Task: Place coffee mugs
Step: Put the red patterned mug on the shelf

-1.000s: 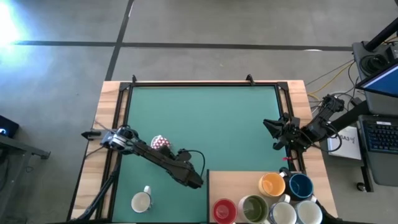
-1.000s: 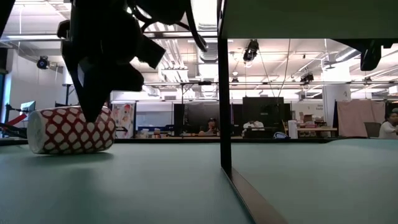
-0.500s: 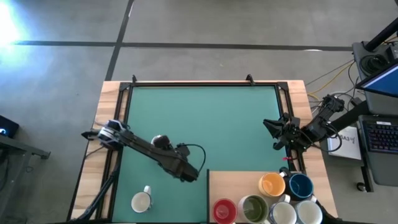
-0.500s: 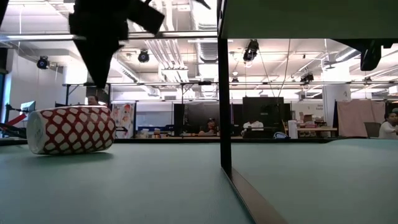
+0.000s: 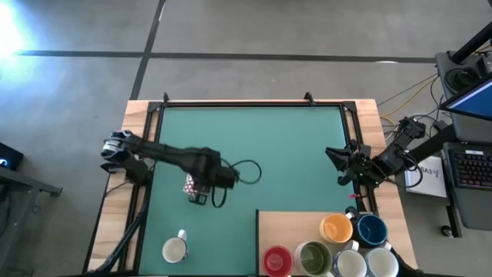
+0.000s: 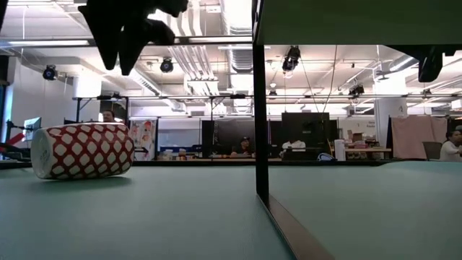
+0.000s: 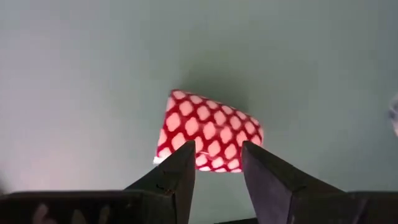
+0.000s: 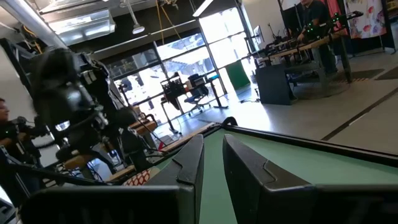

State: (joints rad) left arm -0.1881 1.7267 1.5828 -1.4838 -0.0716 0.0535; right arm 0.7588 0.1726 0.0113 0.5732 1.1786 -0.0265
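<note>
Two arms show in the high view. We find the left gripper (image 5: 201,194) over the red mug (image 5: 189,185), which lies on its side on the mat (image 5: 261,146), left of centre. A white mug (image 5: 174,249) stands nearer, and six more mugs crowd the board (image 5: 288,227) at near right. The right gripper (image 5: 337,164) waits at the right edge. Half a second ago the left arm reached further toward the board and its gripper was already over the red mug; it has since risen.

In the low view, the red mug (image 6: 83,150) rests on its round side. We judge it may roll if one finger touches first. The gripper (image 6: 130,32) now hangs higher and more directly above it than before.

In the left wrist view, the fingers (image 7: 180,174) stand parted, holding nothing, with the mug (image 7: 208,134) just beyond them. We judge a descent off-centre would push it aside.

In the right wrist view, the fingers (image 8: 186,165) are slightly apart and empty.
</note>
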